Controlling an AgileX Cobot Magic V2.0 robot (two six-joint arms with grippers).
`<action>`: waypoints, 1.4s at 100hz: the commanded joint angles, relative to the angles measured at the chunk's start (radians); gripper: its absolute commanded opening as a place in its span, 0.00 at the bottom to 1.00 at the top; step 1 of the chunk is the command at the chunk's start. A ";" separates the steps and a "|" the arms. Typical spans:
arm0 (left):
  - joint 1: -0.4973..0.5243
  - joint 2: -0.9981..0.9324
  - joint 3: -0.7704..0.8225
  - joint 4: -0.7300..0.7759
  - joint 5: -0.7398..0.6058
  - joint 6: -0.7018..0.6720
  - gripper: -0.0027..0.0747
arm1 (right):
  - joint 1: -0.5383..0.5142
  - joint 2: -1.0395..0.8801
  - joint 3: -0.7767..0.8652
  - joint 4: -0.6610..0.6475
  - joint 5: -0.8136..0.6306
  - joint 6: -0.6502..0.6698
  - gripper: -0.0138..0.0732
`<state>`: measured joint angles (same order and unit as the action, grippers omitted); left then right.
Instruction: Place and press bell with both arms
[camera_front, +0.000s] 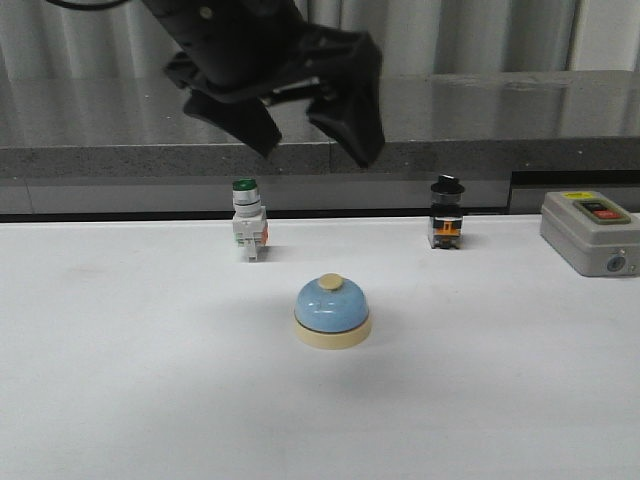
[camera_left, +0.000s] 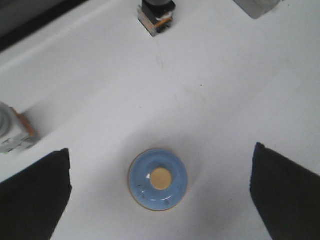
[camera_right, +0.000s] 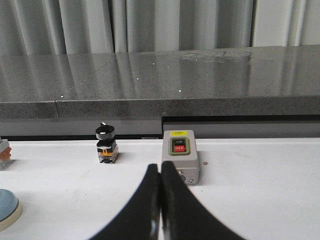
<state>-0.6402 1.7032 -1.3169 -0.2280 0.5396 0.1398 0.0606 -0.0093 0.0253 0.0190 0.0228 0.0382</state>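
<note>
The bell, with a light-blue dome, cream base and cream button, stands upright on the white table near the middle. My left gripper hangs open and empty high above it, a little behind. In the left wrist view the bell lies between the wide-spread fingers of the left gripper, touching neither. My right gripper is shut and empty, high over the table and pointing at the grey box. It does not show in the front view. An edge of the bell shows in the right wrist view.
A green-capped white switch and a black-knobbed switch stand behind the bell. A grey box with ON/OFF buttons sits at the right. A dark stone ledge runs along the back of the table.
</note>
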 joint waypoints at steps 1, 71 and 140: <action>0.031 -0.112 0.015 -0.016 -0.059 -0.002 0.89 | -0.007 -0.016 -0.014 0.004 -0.083 -0.012 0.09; 0.434 -0.795 0.553 -0.111 -0.215 -0.002 0.84 | -0.007 -0.016 -0.014 0.004 -0.083 -0.012 0.09; 0.509 -1.076 0.663 -0.111 -0.214 -0.002 0.50 | -0.007 -0.016 -0.014 0.004 -0.083 -0.012 0.09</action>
<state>-0.1321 0.6281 -0.6271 -0.3181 0.3954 0.1398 0.0606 -0.0093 0.0253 0.0190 0.0228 0.0382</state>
